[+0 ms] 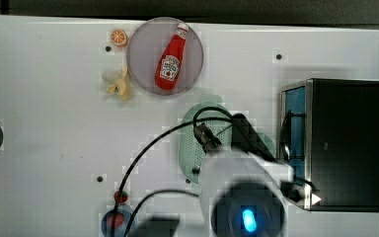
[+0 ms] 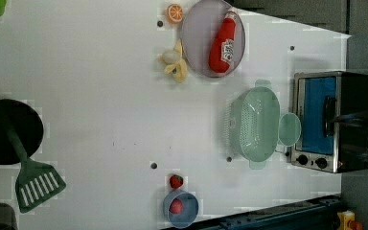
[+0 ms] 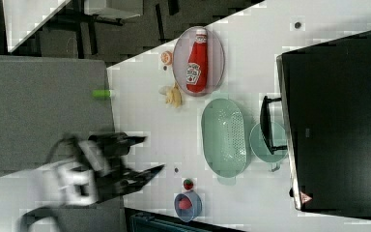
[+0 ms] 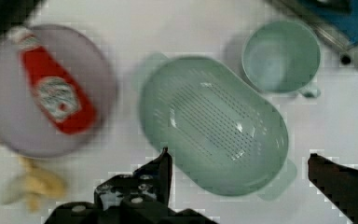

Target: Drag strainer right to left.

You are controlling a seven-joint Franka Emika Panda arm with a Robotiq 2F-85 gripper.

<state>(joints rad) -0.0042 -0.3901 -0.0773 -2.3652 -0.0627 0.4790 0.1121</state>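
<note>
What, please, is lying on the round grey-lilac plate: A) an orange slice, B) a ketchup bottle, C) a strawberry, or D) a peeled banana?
B: the red ketchup bottle lies across the plate, while the banana and the orange slice sit on the table beside the plate, and the strawberry lies far off by the blue bowl.

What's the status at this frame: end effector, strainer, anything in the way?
End effector open wide, empty, above the strainer. Strainer upright on the table, cup at its toaster-oven side. Plate with ketchup bottle beside it, apart.
</note>
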